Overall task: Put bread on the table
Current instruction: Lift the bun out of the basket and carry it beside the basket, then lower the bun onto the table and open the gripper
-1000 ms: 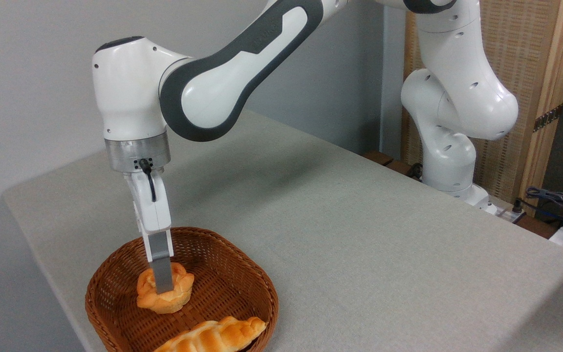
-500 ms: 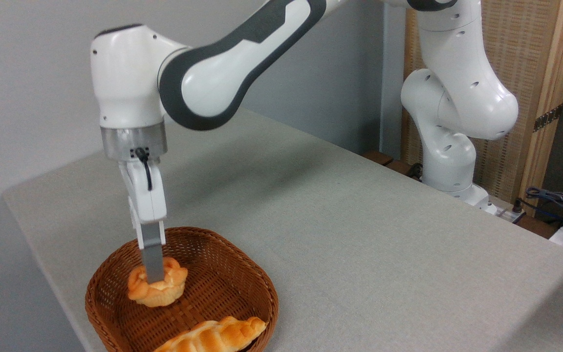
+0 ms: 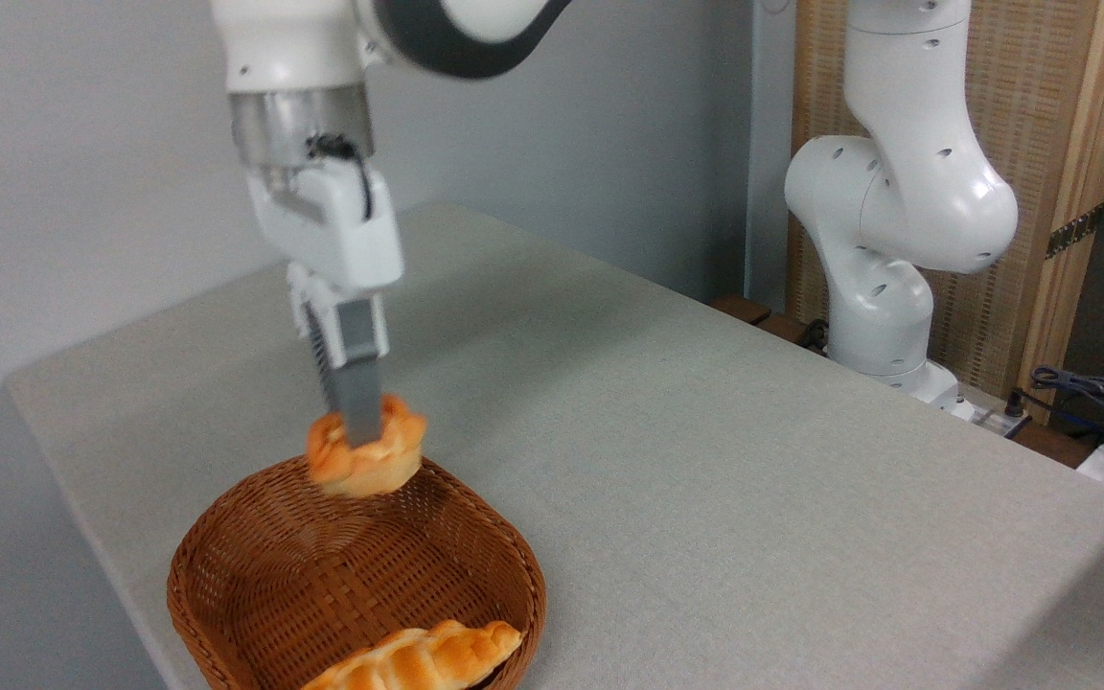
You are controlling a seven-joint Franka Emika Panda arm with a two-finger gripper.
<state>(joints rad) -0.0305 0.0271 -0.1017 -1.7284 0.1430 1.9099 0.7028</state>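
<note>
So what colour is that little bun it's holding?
Golden-orange with paler sides; the bun shows clearly in the fixed camera view.

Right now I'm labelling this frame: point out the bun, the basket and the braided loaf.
bun (image 3: 367,462), fixed camera, its lobed orange side below the hand
basket (image 3: 514,554), fixed camera, its right rim
braided loaf (image 3: 423,656), fixed camera, its golden top

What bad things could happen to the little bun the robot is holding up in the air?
The gripper pinches the bun only at its top, and the bun hangs tilted, so it might slip and drop back into the basket. It also hangs close above the basket's far rim, so a low sideways move could bump it. Squeezing too hard might squash it.
</note>
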